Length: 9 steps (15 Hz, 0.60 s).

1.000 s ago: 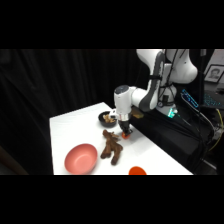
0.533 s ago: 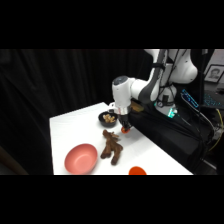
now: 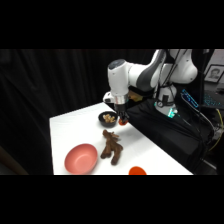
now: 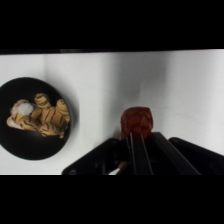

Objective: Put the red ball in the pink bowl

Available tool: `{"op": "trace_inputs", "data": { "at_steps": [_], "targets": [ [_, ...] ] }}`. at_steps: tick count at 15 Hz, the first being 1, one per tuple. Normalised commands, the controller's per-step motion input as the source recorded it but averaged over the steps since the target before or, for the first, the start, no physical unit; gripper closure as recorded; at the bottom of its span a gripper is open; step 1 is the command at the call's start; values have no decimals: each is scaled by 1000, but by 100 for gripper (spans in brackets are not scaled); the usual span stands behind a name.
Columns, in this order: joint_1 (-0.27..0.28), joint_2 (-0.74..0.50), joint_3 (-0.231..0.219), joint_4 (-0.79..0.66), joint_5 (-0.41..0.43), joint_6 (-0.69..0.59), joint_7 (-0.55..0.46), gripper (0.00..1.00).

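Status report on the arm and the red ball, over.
End effector shut on red ball, beside the black bowl. Pink bowl empty, at table's near end. Brown plush toy lies between.

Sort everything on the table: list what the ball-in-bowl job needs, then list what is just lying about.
Needed: small red-orange round ball, at the pincer; wide shallow salmon-pink bowl.

Lying about: small black bowl with pale striped bits; brown plush toy; flat orange-red object at the table's near edge.
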Motion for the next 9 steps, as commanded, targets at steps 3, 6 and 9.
{"op": "trace_inputs", "data": {
  "at_steps": [3,6,9],
  "targets": [
    [-63,-46,34,285,-91,-328,-65,96],
    [-61,113,33,382,-65,-207,-66,97],
    [-58,240,25,435,-60,-78,-41,97]
  ]
}}
